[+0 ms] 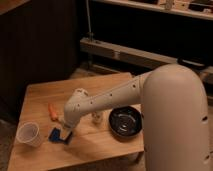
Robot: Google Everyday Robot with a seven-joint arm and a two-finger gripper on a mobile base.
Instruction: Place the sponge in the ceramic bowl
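The gripper (65, 132) is positioned low over the table (102, 87), right at the sponge (55, 134) — whether anything is clamped cannot be told. The ceramic bowl (125, 121) is seen well apart, to the right.

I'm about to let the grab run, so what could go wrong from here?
1. The gripper is down at the sponge, with the cup close beside; a nudge could push the sponge into the cup and tip it.
2. A small white object stands between the sponge and the bowl; a low carry might knock it over.
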